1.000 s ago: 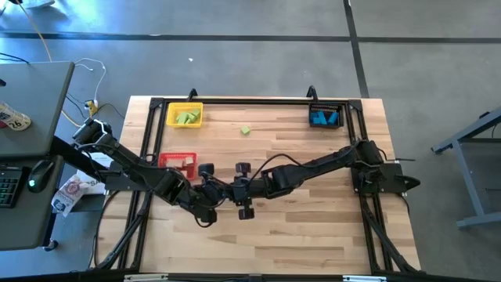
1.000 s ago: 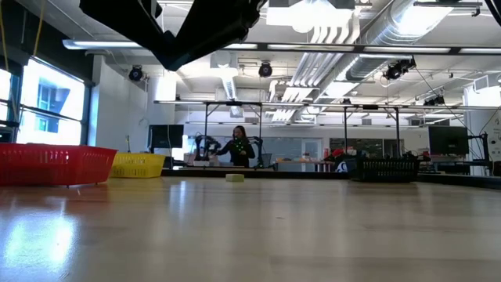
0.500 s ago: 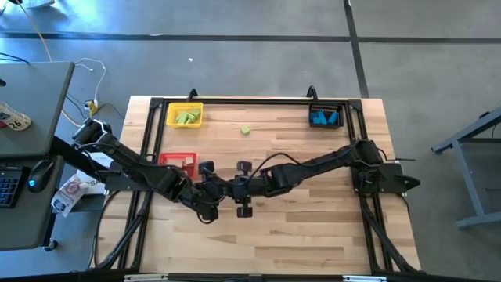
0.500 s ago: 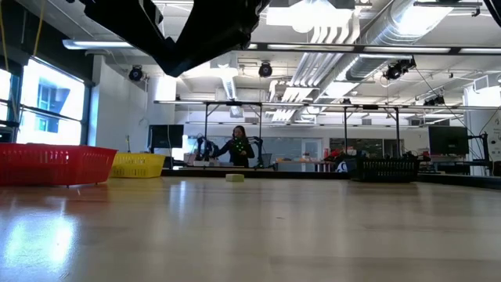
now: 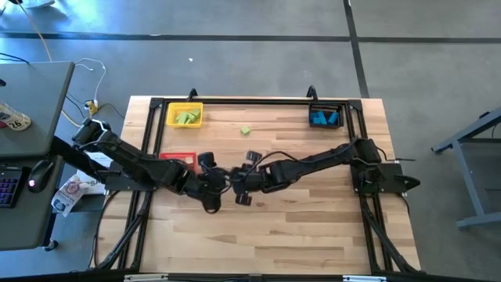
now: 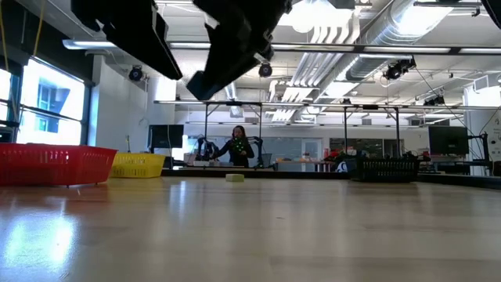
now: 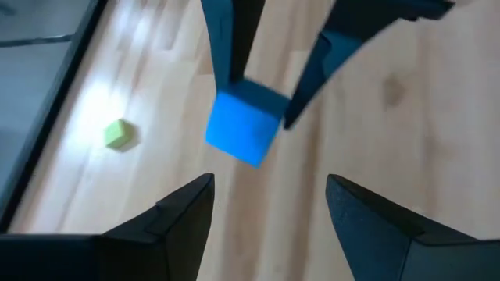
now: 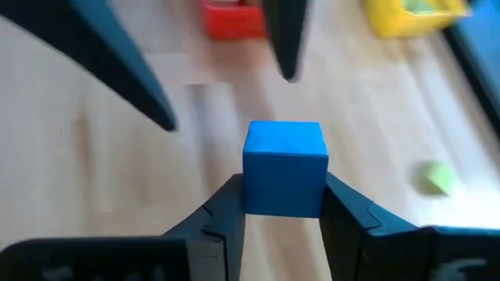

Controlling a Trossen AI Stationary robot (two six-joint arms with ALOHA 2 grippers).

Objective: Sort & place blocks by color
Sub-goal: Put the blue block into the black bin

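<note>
A blue cube block (image 8: pixel 285 168) hangs above the wooden table near its middle, and my right gripper (image 8: pixel 285 204) is shut on it. My left gripper (image 7: pixel 269 204) faces it from the table's left side. Its fingers (image 8: pixel 141 86) stand open, just short of the cube (image 7: pixel 244 129) and clear of it. In the high view the two grippers (image 5: pixel 219 182) (image 5: pixel 236 182) meet nose to nose and hide the cube. A light green block (image 5: pixel 246 130) lies alone on the table toward the far edge. My right gripper pinches the blue cube by two opposite side faces (image 8: pixel 251 195) between its two fingers (image 8: pixel 223 215). The fingers come from the table's right side, slanting downward. The cube is lifted clear of the table and sits about level in the hold.
A yellow bin (image 5: pixel 185 116) holding green blocks stands at the far left. A red bin (image 5: pixel 178 160) sits just behind my left arm, and a black bin (image 5: pixel 326 117) with blue blocks is at the far right. A person (image 6: pixel 239 146) shows in the room beyond.
Both hands have shifted a little toward the table's far edge. My right wrist has rolled. In the low view the two dark hands, merged into one mass before, now show as two separate shapes.
</note>
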